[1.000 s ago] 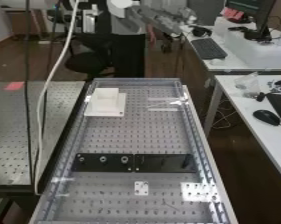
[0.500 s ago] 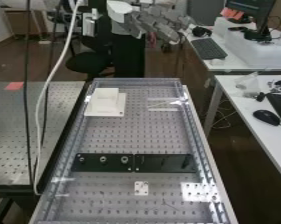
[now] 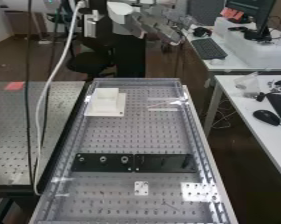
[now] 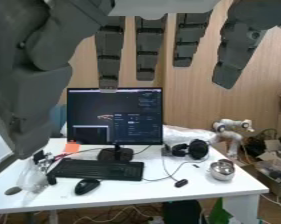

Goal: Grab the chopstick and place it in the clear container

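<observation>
The chopstick (image 3: 157,104), if I judge that faint line rightly, lies nearly crosswise at the far end of the bench (image 3: 134,134), below and nearer the high camera than my empty hand (image 3: 145,24), its fingers straight and apart.

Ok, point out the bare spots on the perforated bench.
The broadest stretch of bench lies between the white square fixture and the black plates; another lies image-left of the small white plate. Most crowded: the far end, with fixture and pale strips.
</observation>
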`<state>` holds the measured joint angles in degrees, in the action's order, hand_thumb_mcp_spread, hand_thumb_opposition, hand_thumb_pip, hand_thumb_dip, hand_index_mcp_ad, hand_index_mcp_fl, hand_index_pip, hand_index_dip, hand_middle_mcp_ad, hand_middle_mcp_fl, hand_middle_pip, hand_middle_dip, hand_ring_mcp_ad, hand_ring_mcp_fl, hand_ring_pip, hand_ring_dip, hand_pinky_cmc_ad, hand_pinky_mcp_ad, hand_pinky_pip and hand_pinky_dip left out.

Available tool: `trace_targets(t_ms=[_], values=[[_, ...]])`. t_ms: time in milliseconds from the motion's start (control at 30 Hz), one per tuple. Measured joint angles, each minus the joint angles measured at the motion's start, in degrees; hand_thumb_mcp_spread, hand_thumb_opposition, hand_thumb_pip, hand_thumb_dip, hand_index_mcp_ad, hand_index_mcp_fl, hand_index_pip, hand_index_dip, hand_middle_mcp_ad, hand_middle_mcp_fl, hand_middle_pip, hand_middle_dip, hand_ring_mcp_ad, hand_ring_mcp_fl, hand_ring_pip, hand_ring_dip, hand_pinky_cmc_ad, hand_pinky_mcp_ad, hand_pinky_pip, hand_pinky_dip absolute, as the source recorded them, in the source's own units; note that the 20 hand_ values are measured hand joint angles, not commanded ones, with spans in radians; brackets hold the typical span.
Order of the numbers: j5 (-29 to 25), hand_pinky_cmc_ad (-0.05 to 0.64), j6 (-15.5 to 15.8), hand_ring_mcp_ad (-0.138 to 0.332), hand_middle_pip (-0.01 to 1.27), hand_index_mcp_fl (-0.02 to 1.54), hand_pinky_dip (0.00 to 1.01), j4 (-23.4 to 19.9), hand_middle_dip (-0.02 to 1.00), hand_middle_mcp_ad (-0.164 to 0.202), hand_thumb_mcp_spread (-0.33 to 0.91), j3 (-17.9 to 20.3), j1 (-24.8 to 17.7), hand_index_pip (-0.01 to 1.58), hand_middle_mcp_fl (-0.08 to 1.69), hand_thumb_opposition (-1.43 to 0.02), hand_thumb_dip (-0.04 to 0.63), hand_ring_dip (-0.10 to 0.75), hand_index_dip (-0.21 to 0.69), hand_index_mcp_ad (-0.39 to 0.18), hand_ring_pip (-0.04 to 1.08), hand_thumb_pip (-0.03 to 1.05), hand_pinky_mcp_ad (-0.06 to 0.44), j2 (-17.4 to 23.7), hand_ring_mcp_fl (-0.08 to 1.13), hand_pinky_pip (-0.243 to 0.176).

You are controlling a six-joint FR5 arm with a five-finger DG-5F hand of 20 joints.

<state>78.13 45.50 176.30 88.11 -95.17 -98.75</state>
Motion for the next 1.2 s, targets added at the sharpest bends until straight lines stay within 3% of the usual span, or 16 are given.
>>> trace_targets(t_ms=[1200], values=[[0.05, 0.51, -2.07, 0.117, 0.11, 0.44, 0.18, 1.03, 0.3, 0.005, 0.24, -2.06, 1.24, 0.06, 0.2, -0.74, 0.14, 0.185, 0.314, -0.188, 0.12, 0.44, 0.379, -1.53, 0.03, 0.003]])
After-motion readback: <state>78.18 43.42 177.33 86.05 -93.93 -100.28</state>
